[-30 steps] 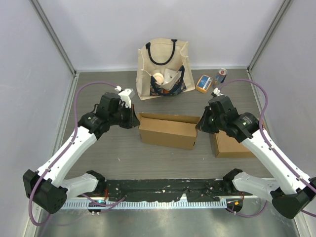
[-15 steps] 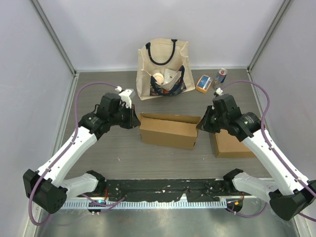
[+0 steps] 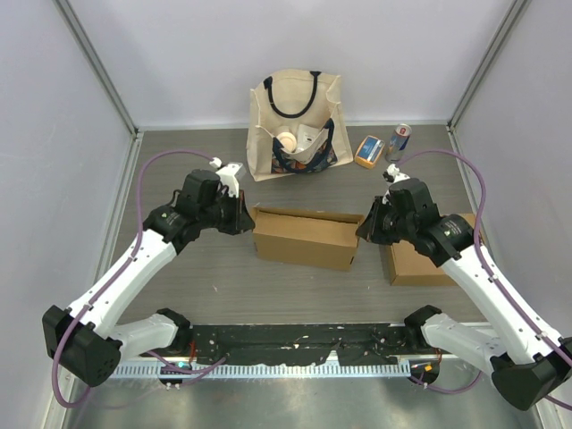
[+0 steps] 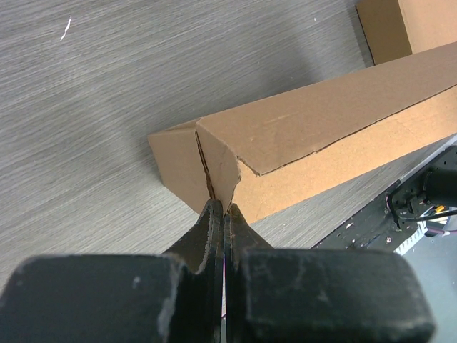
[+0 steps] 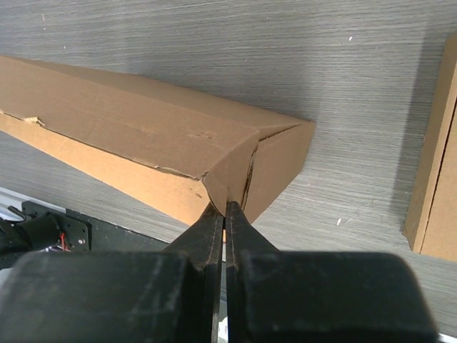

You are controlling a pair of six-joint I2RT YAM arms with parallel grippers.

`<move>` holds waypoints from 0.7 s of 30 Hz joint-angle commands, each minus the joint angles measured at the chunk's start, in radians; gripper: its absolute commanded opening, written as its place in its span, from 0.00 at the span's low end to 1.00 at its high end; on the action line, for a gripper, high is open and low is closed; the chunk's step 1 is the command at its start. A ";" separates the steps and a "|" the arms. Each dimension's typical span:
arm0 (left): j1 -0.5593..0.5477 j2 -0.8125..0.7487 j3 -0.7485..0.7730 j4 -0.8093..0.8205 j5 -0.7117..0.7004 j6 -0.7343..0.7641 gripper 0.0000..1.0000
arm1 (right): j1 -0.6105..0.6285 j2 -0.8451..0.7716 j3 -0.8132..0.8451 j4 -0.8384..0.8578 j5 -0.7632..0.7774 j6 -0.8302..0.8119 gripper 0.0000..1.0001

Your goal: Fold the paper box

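Grey wood-grain surface (image 3: 197,277), pale walls around. At the back, a stuffed cloth bag (image 3: 295,121), an orange packet (image 3: 369,150) and a can (image 3: 399,137). At the right, flat cardboard (image 3: 416,264), partly under the right arm (image 3: 487,281). In the middle, the paper box (image 3: 304,237), lying crosswise. Left arm (image 3: 125,268) angled in to its left end, right arm to its right end. Left jaws pressed together, tips at the left end corner. Right jaws pressed together too, at the right end corner.
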 commanded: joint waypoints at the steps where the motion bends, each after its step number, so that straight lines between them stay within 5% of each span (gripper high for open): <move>1: -0.010 0.003 -0.025 -0.042 0.007 -0.005 0.00 | 0.003 0.014 -0.040 -0.065 0.017 -0.074 0.01; 8: -0.010 0.008 -0.030 -0.036 0.013 -0.011 0.00 | 0.004 0.042 -0.023 -0.114 -0.022 -0.151 0.01; 14: -0.013 0.003 -0.051 -0.018 0.004 -0.025 0.00 | 0.000 -0.024 0.136 -0.107 -0.061 -0.062 0.76; 18: -0.021 -0.009 -0.057 -0.010 -0.013 -0.036 0.00 | -0.017 -0.022 0.145 -0.108 0.008 0.147 0.99; 21: -0.025 -0.026 -0.060 -0.013 -0.047 -0.045 0.00 | -0.037 -0.045 0.113 -0.075 -0.001 0.381 1.00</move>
